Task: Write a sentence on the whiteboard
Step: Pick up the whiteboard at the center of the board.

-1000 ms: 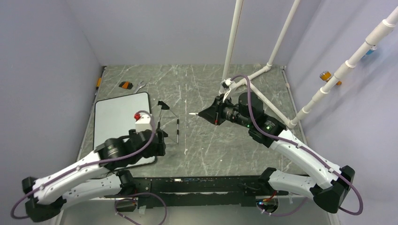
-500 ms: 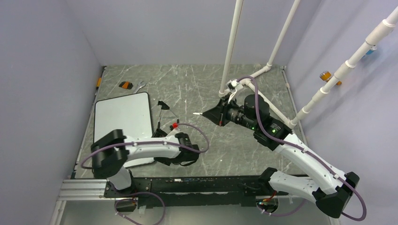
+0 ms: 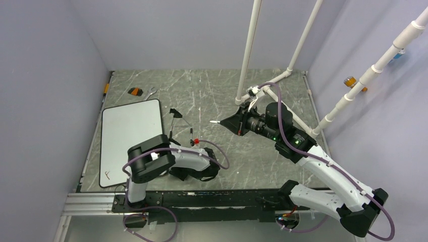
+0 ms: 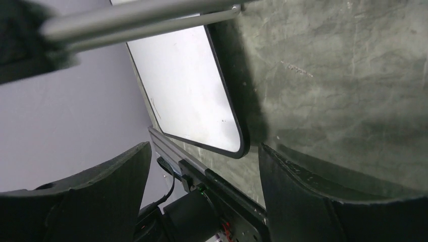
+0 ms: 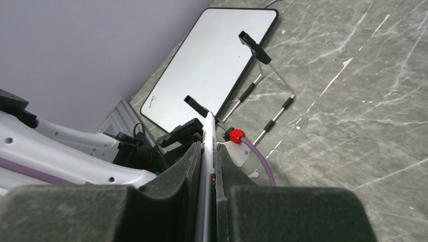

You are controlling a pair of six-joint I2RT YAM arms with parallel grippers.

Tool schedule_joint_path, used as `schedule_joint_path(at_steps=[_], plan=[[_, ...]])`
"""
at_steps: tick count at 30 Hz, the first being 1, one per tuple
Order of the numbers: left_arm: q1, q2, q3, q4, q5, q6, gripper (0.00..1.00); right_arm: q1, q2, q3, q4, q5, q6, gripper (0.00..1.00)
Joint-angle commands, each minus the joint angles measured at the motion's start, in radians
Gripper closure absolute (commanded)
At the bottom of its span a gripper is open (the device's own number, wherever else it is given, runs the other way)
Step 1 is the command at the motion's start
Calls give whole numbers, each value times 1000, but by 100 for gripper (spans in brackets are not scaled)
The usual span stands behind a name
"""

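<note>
The whiteboard (image 3: pixel 130 138) lies flat at the table's left. It carries only one short reddish-brown stroke (image 3: pixel 107 175) near its near left corner, and no words show. The board also shows in the left wrist view (image 4: pixel 186 85) and the right wrist view (image 5: pixel 214 63). My left gripper (image 3: pixel 188 173) is open and empty, low by the table's near edge, right of the board's near right corner; its fingers (image 4: pixel 313 201) frame the front rail. My right gripper (image 3: pixel 230 122) is shut on a white marker (image 5: pixel 208 143), held above mid-table, tip (image 3: pixel 213 122) pointing left, apart from the board.
A folding metal stand (image 3: pixel 181 126) lies just right of the board. A small orange-black object (image 3: pixel 134 91) and a wrench (image 3: pixel 150 91) lie at the back left. White pipes (image 3: pixel 251 50) rise at the back right. Grey walls close in the table.
My left arm has lowered its gripper toward the table, uncovering the whiteboard's near left corner. My right gripper with the marker has shifted slightly right and back.
</note>
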Motion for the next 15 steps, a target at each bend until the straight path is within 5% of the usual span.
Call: schedule_joint_path(at_steps=[1, 15], plan=[[30, 48, 22, 11, -25, -14, 20, -9, -29, -2, 12, -9, -2, 100], [104, 175, 102, -120, 4, -134, 22, -29, -36, -12, 38, -56, 9, 100]])
